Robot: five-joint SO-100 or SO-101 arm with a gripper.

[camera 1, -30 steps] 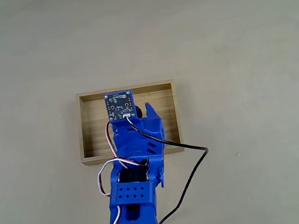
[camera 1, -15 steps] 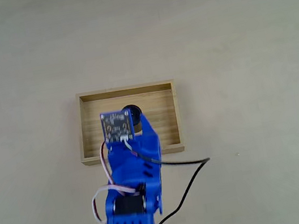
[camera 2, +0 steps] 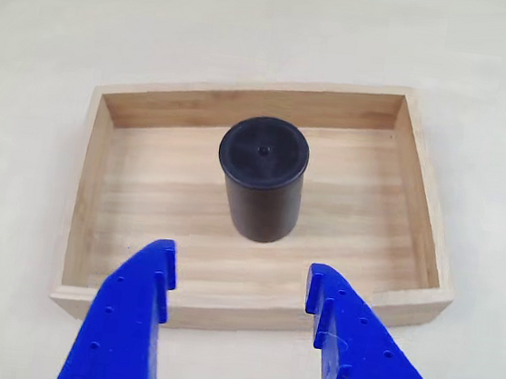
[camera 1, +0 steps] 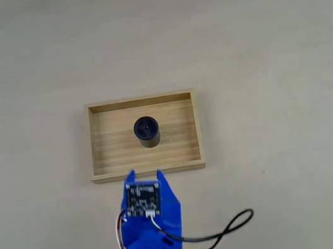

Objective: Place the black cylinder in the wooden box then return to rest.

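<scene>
Black cylinder (camera 2: 262, 178) upright mid wooden box (camera 2: 91, 176); blue gripper (camera 2: 241, 281) spread wide, empty, at near wall; black cable (camera 1: 219, 230) loops on table (camera 1: 269, 50).

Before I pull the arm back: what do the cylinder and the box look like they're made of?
The black cylinder: probably plastic, matte black, with a smooth wall and a moulded-looking dimple in its flat top. The wooden box: light wood, seemingly unfinished, with lengthwise grain stripes on floor and walls.

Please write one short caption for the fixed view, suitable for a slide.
Black cylinder stands upright inside the wooden box; the blue gripper is open just outside its near wall.
</scene>
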